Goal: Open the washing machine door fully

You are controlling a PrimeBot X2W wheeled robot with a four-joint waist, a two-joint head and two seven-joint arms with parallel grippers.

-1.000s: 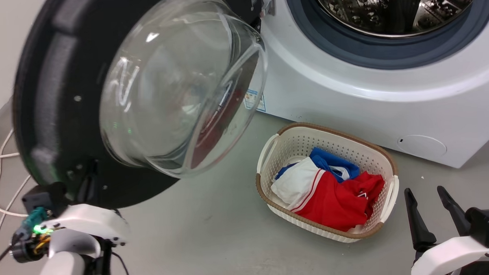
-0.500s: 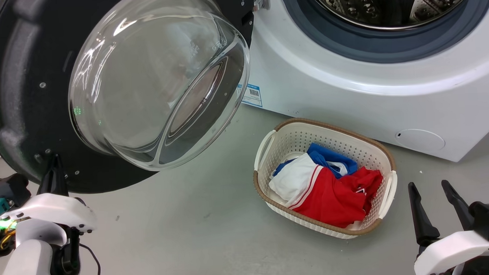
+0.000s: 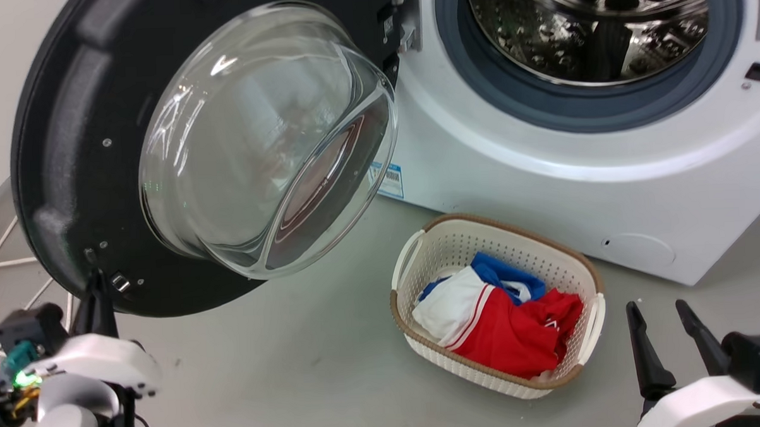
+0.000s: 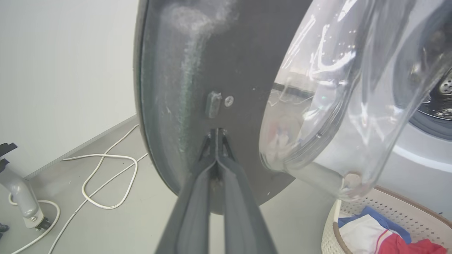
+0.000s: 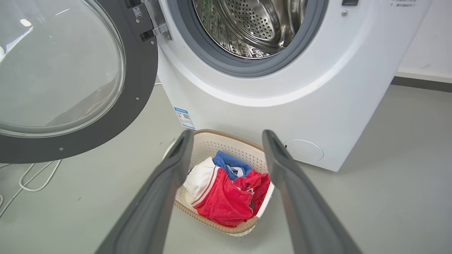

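Black glossy washing machine door (image 3: pixel 68 155) hanging swung wide at the left of the white washing machine (image 3: pixel 543 189), left jaws pressing together, tips touching the door's lower inner face, right jaws hovering apart near the laundry basket (image 3: pixel 455 236) sitting on the floor

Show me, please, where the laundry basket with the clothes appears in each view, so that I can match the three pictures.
Head view: laundry basket right of centre, in the lower half.
Left wrist view: laundry basket cut off at the bottom right corner.
Right wrist view: laundry basket low in the middle.
Shared landmark: the round black washing machine door, up and left of the basket in all three views.
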